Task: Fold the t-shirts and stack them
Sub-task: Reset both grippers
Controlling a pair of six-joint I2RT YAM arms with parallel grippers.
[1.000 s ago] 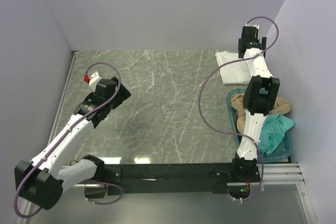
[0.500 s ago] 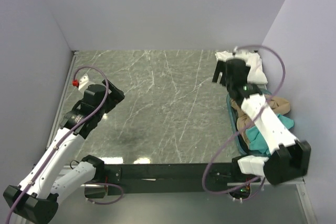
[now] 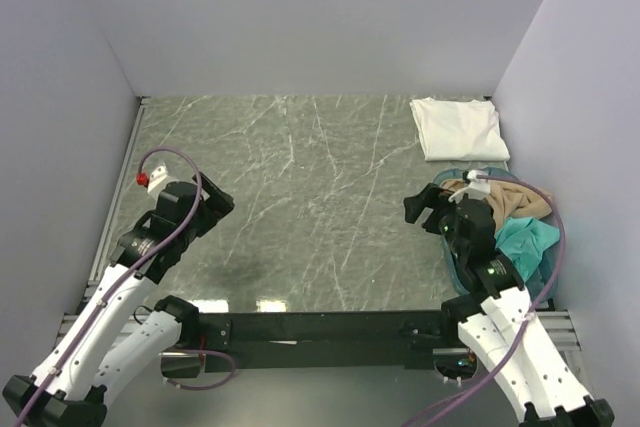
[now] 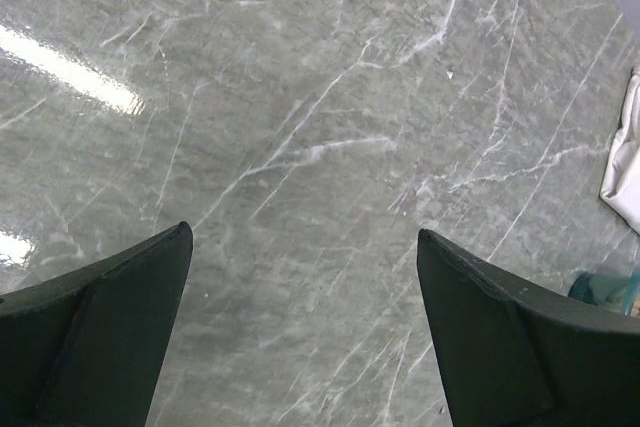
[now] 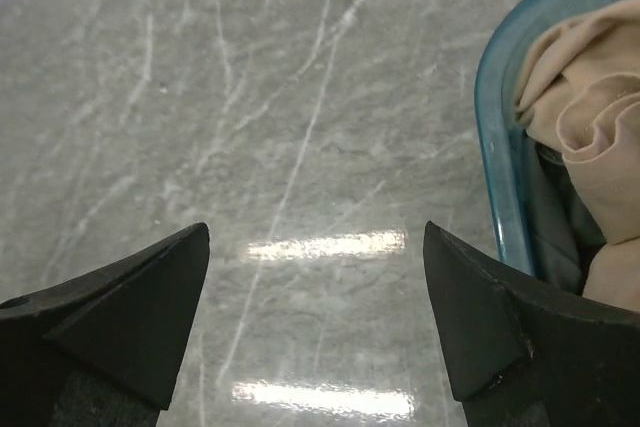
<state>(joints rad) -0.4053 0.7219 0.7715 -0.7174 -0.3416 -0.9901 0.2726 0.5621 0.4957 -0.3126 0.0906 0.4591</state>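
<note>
White t-shirt (image 3: 458, 127) folded, far right corner of tabletop. Tan t-shirt (image 3: 518, 202), teal t-shirt (image 3: 525, 243) crumpled in basket (image 5: 497, 162), right edge: both left to fold, stack. Left gripper (image 4: 300, 237), right gripper (image 5: 315, 232): fingers wide, empty.

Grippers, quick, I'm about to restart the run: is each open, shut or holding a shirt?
Left gripper: open, holding nothing.
Right gripper: open, holding nothing, beside the teal plastic basket.

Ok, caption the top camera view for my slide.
Left gripper and right gripper open and empty; white t-shirt folded at far right, tan t-shirt and teal t-shirt in the basket.
</note>
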